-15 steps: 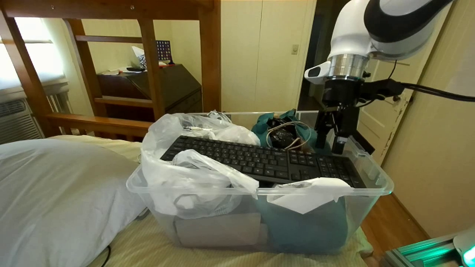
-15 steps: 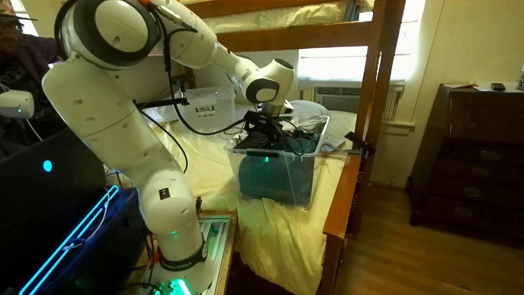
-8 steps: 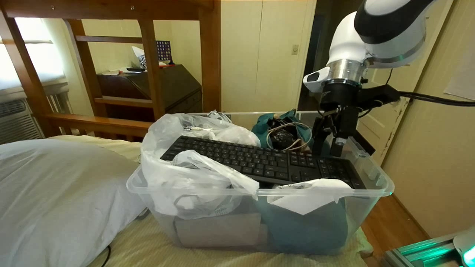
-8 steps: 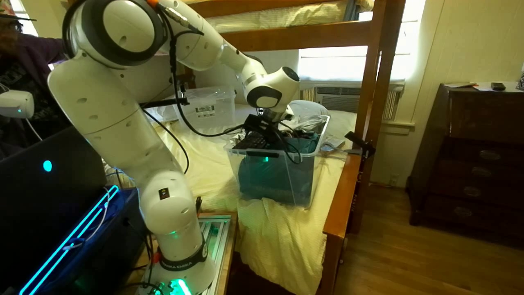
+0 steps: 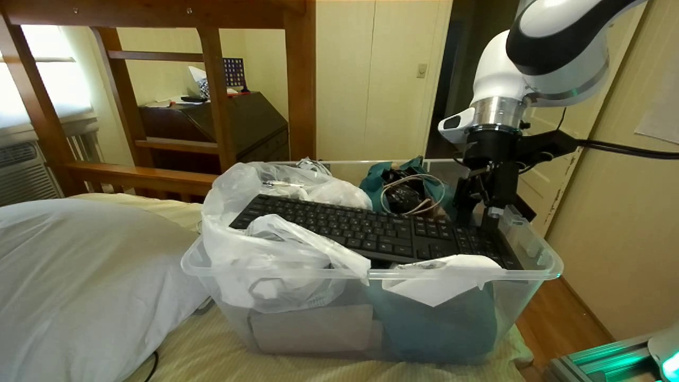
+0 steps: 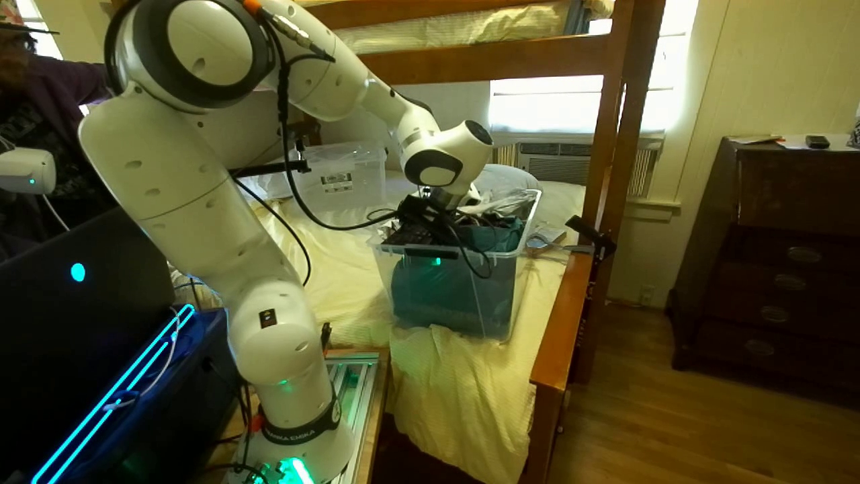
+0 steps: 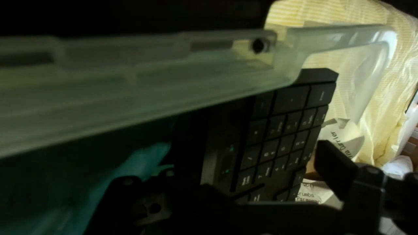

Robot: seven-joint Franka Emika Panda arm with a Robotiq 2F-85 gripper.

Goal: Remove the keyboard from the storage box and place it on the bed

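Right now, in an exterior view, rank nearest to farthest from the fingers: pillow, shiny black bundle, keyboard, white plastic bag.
1. Keyboard: number-pad end at the fingers.
2. Shiny black bundle: behind the keyboard.
3. White plastic bag: toward picture left.
4. Pillow: farther left, outside the storage box.

Keyboard [image 5: 377, 233] (near edge) partly hidden behind the white plastic bag [image 5: 270, 260]

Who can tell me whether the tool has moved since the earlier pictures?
Yes, mainly downward: in an exterior view, the tool sits lower relative to the storage box, which stayed put.
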